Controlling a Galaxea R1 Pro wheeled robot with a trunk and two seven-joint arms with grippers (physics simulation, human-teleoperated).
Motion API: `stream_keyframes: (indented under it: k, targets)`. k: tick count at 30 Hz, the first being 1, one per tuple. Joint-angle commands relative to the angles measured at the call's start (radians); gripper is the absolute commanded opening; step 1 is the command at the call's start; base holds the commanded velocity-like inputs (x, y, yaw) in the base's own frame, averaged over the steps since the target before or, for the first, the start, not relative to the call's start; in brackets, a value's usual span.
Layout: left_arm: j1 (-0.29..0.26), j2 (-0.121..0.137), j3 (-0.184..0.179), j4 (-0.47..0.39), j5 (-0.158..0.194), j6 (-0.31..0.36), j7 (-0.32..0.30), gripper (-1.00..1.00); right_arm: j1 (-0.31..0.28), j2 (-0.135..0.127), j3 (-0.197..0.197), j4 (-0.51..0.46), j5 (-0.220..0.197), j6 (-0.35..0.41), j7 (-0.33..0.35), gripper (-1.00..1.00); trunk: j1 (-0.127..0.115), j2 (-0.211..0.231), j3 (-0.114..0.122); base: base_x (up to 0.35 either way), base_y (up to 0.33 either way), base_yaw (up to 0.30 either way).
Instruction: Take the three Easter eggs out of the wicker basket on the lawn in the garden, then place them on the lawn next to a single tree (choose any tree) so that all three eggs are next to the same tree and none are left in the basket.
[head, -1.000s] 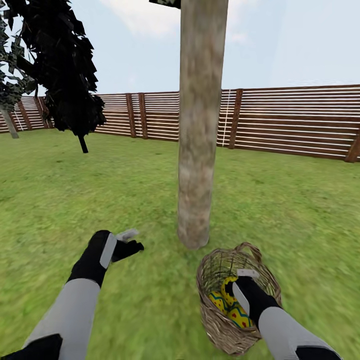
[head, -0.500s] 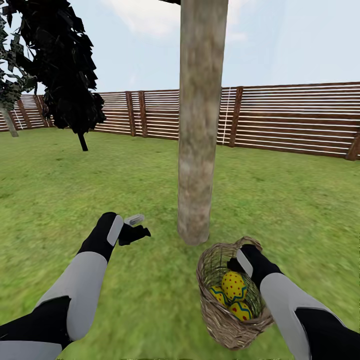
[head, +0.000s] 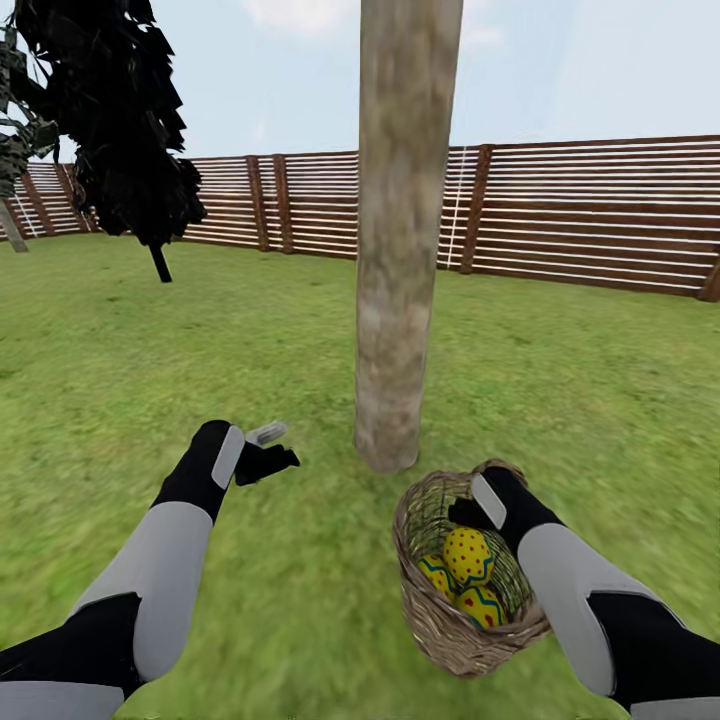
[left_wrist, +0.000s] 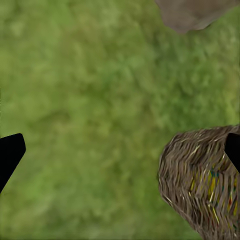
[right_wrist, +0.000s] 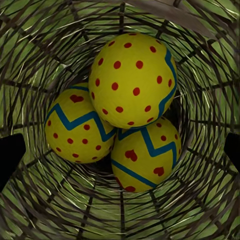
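Lawn (head: 250, 340) beside tree (head: 400, 250): basket (head: 440, 620) holds three unlettered eggs (right_wrist: 132, 80); both arms' fingers (head: 268, 433) spread

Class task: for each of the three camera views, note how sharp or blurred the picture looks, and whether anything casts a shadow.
Head view: pale mottled tree trunk fairly sharp, green lawn smeared, no cast shadows. Left wrist view: soft throughout, brown woven wicker basket blurred. Right wrist view: crispest, three yellow Easter eggs sharply patterned, dark gaps between them.
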Motion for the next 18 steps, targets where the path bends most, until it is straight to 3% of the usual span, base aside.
stream_keyframes:
  k: [1, 18]
  targets:
    - [-0.001, -0.001, 0.004, -0.002, 0.011, 0.004, 0.010, 1.00, -0.001, 0.000, -0.005, -0.003, -0.008, 0.000, -0.011, 1.00, 0.000, -0.001, -0.005, 0.000, 0.000, 0.000]
    - [-0.001, -0.001, 0.006, -0.009, 0.011, 0.002, 0.010, 1.00, -0.002, 0.001, -0.005, -0.008, -0.005, -0.034, -0.014, 1.00, 0.008, -0.005, -0.071, 0.000, 0.000, 0.000]
